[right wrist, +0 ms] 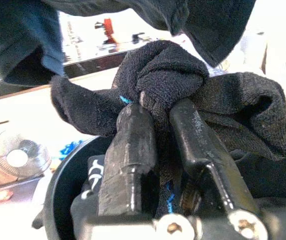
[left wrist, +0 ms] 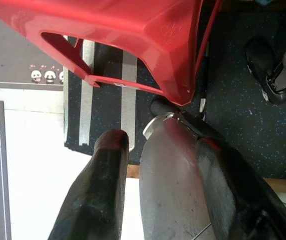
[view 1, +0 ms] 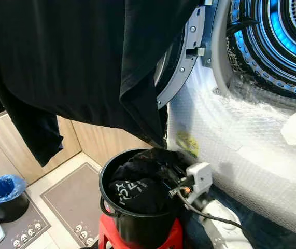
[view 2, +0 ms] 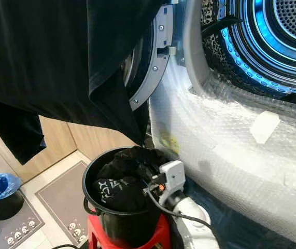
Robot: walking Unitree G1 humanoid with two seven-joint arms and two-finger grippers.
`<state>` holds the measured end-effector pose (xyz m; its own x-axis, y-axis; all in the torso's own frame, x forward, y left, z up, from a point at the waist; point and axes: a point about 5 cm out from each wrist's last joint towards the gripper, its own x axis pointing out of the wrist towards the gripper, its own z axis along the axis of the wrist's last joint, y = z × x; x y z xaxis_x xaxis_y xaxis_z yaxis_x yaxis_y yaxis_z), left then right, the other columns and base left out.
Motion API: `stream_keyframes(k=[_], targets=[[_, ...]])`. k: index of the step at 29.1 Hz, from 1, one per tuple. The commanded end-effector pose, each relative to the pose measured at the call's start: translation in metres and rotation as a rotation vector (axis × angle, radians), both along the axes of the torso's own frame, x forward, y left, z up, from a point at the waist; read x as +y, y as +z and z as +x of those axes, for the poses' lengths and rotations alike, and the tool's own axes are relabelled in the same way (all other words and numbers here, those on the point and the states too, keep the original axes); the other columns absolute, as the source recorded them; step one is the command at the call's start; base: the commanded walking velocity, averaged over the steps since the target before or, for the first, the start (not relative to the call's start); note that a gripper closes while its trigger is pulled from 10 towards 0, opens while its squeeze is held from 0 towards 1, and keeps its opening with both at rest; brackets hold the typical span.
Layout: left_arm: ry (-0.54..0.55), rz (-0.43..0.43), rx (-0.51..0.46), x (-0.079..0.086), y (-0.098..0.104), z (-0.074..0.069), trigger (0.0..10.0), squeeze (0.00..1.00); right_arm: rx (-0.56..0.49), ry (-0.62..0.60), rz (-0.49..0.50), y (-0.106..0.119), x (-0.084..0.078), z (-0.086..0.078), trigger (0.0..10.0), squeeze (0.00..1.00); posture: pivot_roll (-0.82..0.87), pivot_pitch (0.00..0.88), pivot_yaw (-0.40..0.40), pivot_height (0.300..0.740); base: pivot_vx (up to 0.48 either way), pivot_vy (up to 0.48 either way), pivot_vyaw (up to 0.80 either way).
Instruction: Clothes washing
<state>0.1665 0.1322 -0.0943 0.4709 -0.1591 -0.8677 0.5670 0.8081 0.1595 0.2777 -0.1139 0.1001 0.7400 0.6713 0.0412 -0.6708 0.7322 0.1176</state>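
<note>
Pale wood cabinet fronts (view 1: pixel 93 142) and a grey floor mat printed with small pandas (view 1: pixel 70 199) lie ahead of and below me, and to my right stands the bubble-wrapped white washing machine (view 1: pixel 251 150) with its blue-lit perforated steel drum (view 1: pixel 280 41) open. A large black garment (view 1: pixel 75 62) hangs across the upper left of my head views, in front of the round grey machine door (view 1: pixel 181 57). Below it a black plastic bucket (view 1: pixel 137 225) sits on a red plastic stool (view 1: pixel 171 238), holding dark clothes. My right gripper (right wrist: pixel 162 115) is just above the bucket, its two black fingers clamped on a bunched black knitted cloth (right wrist: pixel 168 70). My left gripper (left wrist: pixel 160 145) hangs low beside the stool's red legs; its fingers stand apart, holding nothing. A blue-lined bin (view 1: pixel 2 194) sits on the floor at far left.
</note>
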Motion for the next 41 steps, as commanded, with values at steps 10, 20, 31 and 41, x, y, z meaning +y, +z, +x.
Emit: stream_keyframes(k=[10,20,31,41], targets=[[-0.047,0.034,0.044,0.003,-0.004,-0.008,10.0,0.00,-0.012,0.213,-0.041,0.014,-0.027,-0.018,10.0,0.00,-0.21,0.000,0.071,0.740,0.000,0.000,0.00],[0.072,0.030,0.005,0.008,-0.001,-0.001,10.0,0.00,0.061,0.386,-0.079,0.011,-0.024,-0.016,10.0,0.00,-0.02,0.000,-0.094,0.740,0.000,0.000,0.00],[0.065,0.040,0.031,0.013,-0.005,-0.010,10.0,0.00,0.023,0.362,-0.020,0.018,-0.020,-0.022,10.0,0.00,-0.13,0.000,0.002,0.740,0.000,0.000,0.00],[0.017,0.044,0.019,0.010,-0.002,-0.003,10.0,0.00,-0.023,0.368,0.064,0.042,-0.038,-0.035,10.0,0.00,-0.17,0.000,0.051,0.740,0.000,0.000,0.00]])
